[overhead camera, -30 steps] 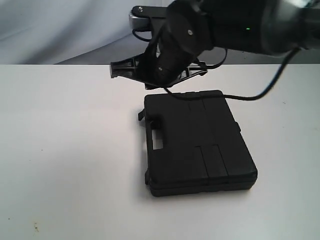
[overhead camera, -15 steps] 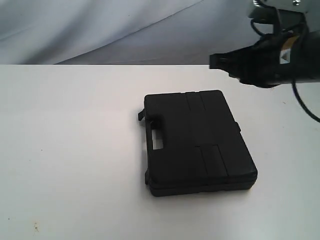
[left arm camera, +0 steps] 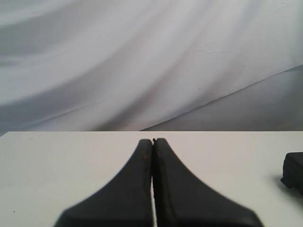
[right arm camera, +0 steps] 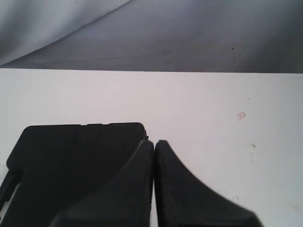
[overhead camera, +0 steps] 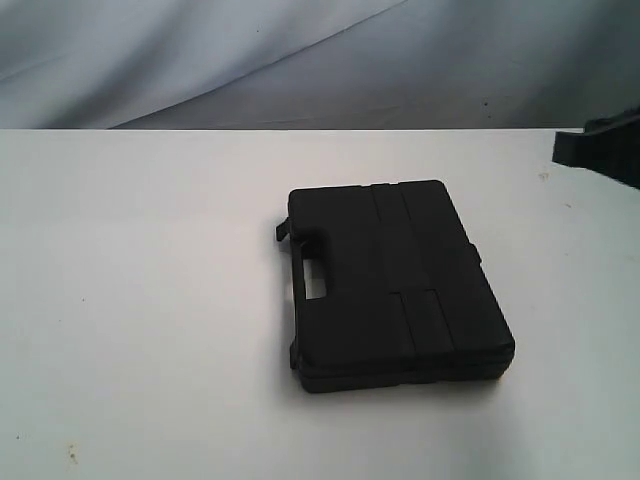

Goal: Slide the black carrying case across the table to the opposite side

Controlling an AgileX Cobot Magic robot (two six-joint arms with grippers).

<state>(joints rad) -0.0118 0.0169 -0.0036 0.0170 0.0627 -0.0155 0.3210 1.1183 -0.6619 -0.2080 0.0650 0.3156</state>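
Now withdrawal step, we judge: right gripper [right arm camera: 154, 142] clenched, empty; case [overhead camera: 395, 285] apart, off to one side of its tips; next we draw tips farther from case.

- Backdrop cloth [overhead camera: 180, 60]: pale grey-white fabric across whole bkgd in ext. view; soft diagonal folds, brightest twd upper left.
- Darker grey area [overhead camera: 470, 70] of same bkgd, on right in ext. view; border w/ the pale part climbs diagonally to the right. Shadow or 2nd sheet: can't tell.
- Tiny dark speck [overhead camera: 486, 103] on that darker area, low down, near its bottom edge.
- L wrist view: broad wavy folds [left arm camera: 118, 61] of the cloth, smooth, no pattern.
- R wrist view: bkgd mostly the darker grey, w/ a pale wedge [right arm camera: 42, 23] at one side.
- Small pinkish ring-like mark [right arm camera: 241, 116], faint, in front of cloth's lower edge; nature unclear.
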